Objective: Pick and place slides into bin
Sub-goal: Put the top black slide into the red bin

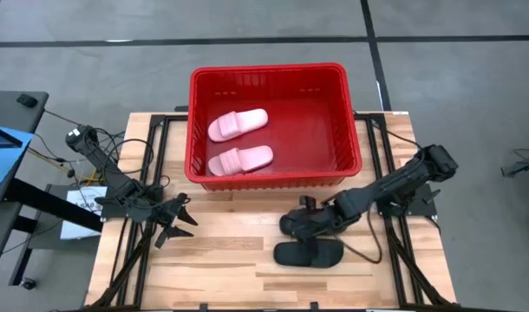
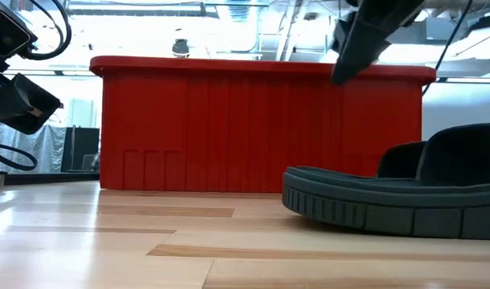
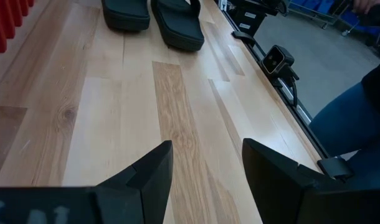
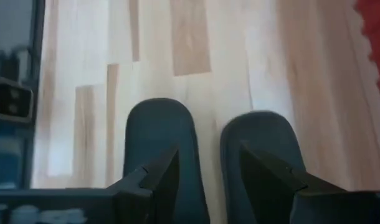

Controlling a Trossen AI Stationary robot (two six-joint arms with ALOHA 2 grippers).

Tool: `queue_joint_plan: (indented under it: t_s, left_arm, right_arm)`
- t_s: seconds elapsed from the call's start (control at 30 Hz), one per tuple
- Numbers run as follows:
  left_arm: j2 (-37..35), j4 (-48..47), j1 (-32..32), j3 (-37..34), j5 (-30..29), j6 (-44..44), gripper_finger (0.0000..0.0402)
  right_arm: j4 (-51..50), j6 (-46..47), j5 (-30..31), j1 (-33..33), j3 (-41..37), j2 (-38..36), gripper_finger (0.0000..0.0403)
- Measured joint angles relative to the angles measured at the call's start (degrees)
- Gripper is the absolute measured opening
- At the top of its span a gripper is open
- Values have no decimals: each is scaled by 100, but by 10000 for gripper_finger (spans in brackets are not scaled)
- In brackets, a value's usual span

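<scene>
The red bin [image 1: 266,71] stands at the table's far middle; its wall fills the low view [image 2: 261,128]. Two pale pink slides [image 1: 237,124] [image 1: 240,160] lie flat on its floor. Two black slides lie side by side on the wood in front of the bin: the near one [image 1: 308,254] [image 2: 373,201] and the far one [image 1: 289,228], which is partly under my right gripper. My right gripper [image 1: 297,221] [image 4: 209,155] is open just above both black slides [image 4: 157,124] [image 4: 260,134]. My left gripper [image 1: 179,223] [image 3: 205,149] is open and empty at the table's left.
Bare wood lies between the two grippers and in front of the bin. Black frame rails run along both table sides [image 1: 152,173]. A small camera [image 3: 277,59] sits on the table's near edge. A person's leg in blue jeans [image 3: 355,118] shows just past that edge.
</scene>
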Motion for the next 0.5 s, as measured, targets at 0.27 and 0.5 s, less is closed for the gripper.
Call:
queue_joint_plan:
  t_s: [0.27,0.5]
  left_arm:
    - [1,-7,0,0,2,0,183]
    - [-1,-3,0,-2,4,0,183]
  right_arm:
    - [-885,-2543,81,-93,716,725,151]
    - [-872,-4637,629,-92,796,1248,144]
